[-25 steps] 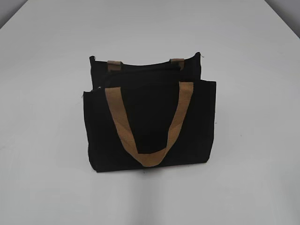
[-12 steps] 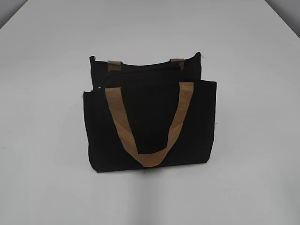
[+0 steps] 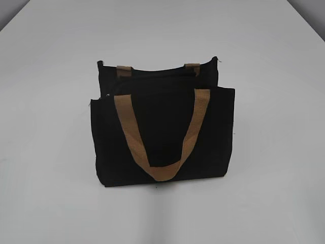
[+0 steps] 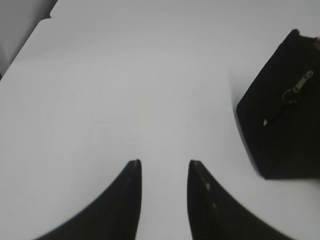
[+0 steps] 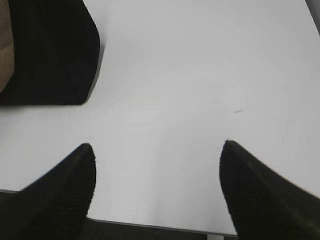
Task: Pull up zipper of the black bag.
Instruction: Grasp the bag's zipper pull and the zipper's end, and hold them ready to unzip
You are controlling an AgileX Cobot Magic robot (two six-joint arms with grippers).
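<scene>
Black bag (image 3: 162, 132) upright at frame centre on white counter (image 3: 274, 76), zipper (image 4: 295, 90) ring pull at its end, left tool (image 4: 164, 167) narrowly parted, right tool (image 5: 157, 150) wide apart, both empty.

Neither arm appears in the exterior view. The black bag (image 4: 280, 130) is cut off by the right edge of the left wrist frame, and by the upper left corner in the right wrist frame. The zipper (image 3: 152, 77) along its top reads too dark to trace; only the ring pull (image 4: 291, 95) shows, blurred.
</scene>
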